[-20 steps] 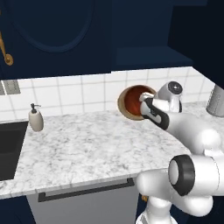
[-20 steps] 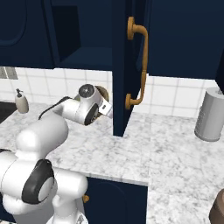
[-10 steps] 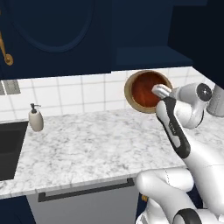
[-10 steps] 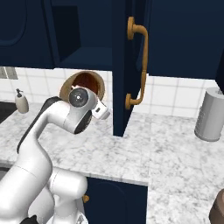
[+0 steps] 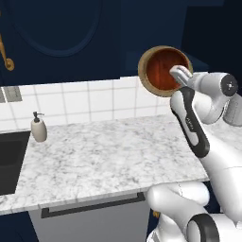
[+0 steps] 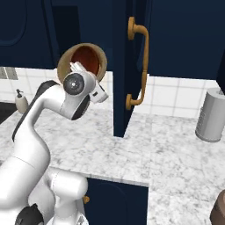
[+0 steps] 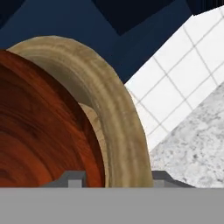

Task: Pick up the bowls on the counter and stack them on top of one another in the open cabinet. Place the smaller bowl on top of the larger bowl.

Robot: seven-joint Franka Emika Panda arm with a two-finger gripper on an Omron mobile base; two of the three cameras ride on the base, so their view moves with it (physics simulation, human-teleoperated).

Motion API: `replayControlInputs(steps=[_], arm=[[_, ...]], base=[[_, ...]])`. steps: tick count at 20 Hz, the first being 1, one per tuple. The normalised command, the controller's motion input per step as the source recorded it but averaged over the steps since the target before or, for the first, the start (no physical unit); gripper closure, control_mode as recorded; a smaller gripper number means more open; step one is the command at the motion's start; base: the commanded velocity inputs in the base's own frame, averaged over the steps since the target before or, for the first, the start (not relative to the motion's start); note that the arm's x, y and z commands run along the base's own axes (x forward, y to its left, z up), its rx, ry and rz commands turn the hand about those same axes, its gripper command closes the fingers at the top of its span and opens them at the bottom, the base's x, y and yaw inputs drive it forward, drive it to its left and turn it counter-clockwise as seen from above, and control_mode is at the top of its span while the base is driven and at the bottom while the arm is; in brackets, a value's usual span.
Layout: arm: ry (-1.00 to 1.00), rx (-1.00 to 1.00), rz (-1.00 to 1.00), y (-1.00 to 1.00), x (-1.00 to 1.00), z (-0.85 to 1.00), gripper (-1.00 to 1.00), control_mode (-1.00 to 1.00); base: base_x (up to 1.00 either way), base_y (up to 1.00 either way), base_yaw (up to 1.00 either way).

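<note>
Aloft, nested bowls (image 5: 163, 70) pinched in hand (image 5: 178, 73)

The smaller bowl (image 5: 163, 70) sits nested inside the larger bowl (image 5: 147, 82), and both are tipped on edge, held up in the air above the counter (image 5: 99, 156) by the end effector (image 5: 179, 74). They hang in front of the open cabinet (image 5: 156, 28), above the tiled wall (image 5: 85, 101). On the counter's left, a soap dispenser (image 5: 38, 127) stands beside the sink (image 5: 12, 158). To the right, past a cabinet door (image 6: 127, 66), a canister (image 6: 212, 115) stands on the counter against the wall.
</note>
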Motion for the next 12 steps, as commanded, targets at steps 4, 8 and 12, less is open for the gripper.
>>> replayControlInputs(steps=[4,8,12], arm=[[0.06,0.11,-0.14,-0.25,0.95,1.00,1.00,-1.00],[0.24,0.10,-0.04,-0.20,1.00,0.51,1.00,-1.00],[0.21,0.03,0.00,-0.12,0.90,0.03,1.00,-1.00]], base=[[0.00,0.00,0.00],[0.00,0.00,0.00],[0.00,0.00,0.00]])
